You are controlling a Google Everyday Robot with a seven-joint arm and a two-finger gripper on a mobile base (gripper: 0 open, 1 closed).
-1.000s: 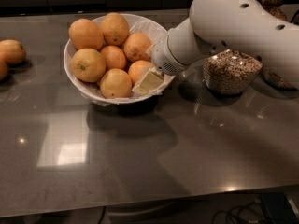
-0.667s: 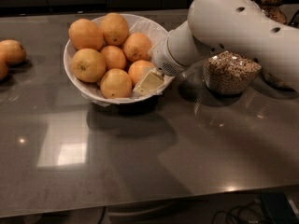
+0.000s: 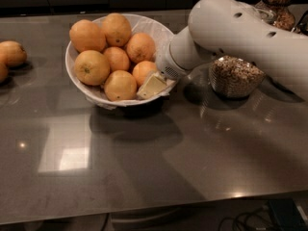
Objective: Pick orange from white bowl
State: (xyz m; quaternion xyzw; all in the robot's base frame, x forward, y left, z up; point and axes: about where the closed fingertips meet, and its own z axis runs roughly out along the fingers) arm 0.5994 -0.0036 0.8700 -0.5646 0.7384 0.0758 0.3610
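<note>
The white bowl [image 3: 157, 33], lined with crinkled white paper, stands on the dark countertop left of centre and holds several oranges. My gripper [image 3: 152, 84] reaches in over the bowl's right rim from the right. It sits low against the front right orange [image 3: 143, 70], with a cream-coloured part of it just below that orange. The thick white arm [image 3: 231, 28] runs from the gripper up to the right edge.
A glass jar of cereal [image 3: 236, 76] stands just right of the bowl, under the arm. More jars [image 3: 281, 8] stand at the back right. Two loose oranges [image 3: 12, 53] lie at the left edge. The counter's front edge [image 3: 144, 211] runs along the bottom.
The gripper stays at the bowl's right rim beside the same orange. The arm's upper part has shifted only slightly.
</note>
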